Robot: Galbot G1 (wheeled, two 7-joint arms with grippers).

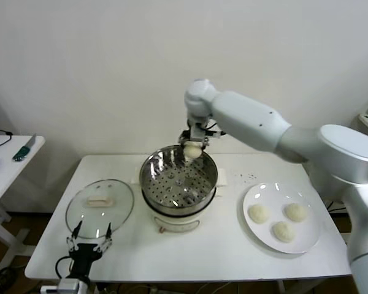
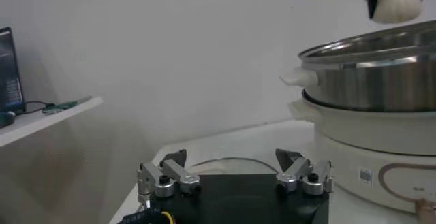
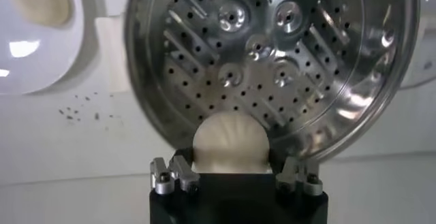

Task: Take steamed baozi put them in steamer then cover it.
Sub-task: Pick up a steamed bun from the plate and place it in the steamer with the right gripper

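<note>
The right hand [image 1: 192,149] holds a steamed baozi [image 1: 192,151] over the steamer [image 1: 178,177] rim below it; the left hand [image 1: 89,239], fingers wide, hangs beside the glass cover [image 1: 100,207].

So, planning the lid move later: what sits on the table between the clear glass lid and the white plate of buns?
In the head view, only the shiny steel steamer basket on its white pot base stands between the clear glass lid and the white plate.

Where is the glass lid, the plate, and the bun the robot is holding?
glass lid [image 1: 100,207]: head view, on the glass beside its handle.
plate [image 1: 255,194]: head view, on its bare rim.
held bun [image 3: 229,145]: right wrist view, on its dome.
</note>
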